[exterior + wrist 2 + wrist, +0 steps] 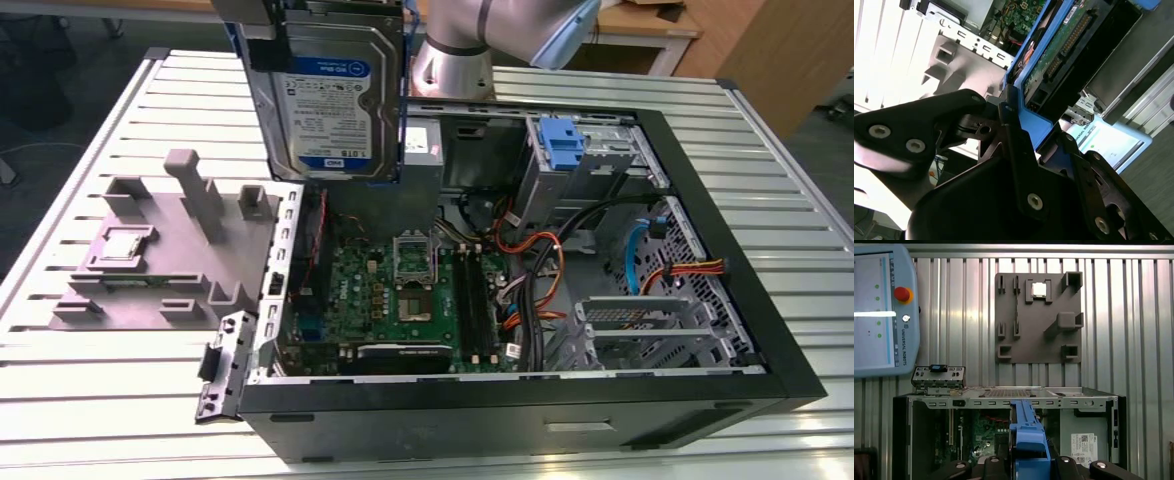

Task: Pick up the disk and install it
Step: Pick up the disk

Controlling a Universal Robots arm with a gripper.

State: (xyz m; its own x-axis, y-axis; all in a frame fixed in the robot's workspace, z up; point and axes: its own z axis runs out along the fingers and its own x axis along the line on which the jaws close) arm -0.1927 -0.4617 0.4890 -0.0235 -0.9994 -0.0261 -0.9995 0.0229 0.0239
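Blue-framed and silver, the disk (327, 95) hangs upright in the gripper (1036, 120), whose black fingers (1016, 145) pinch the carrier's edges. Its label faces the exterior view. Directly beneath stands the open case (747, 300) with the motherboard (400, 290) exposed; the disk is above the case's far corner on the exterior view's left. Beside the case, a grey fixture plate (147, 250) lies on the slatted table (107, 400). Beyond it rests a pendant (879, 310).
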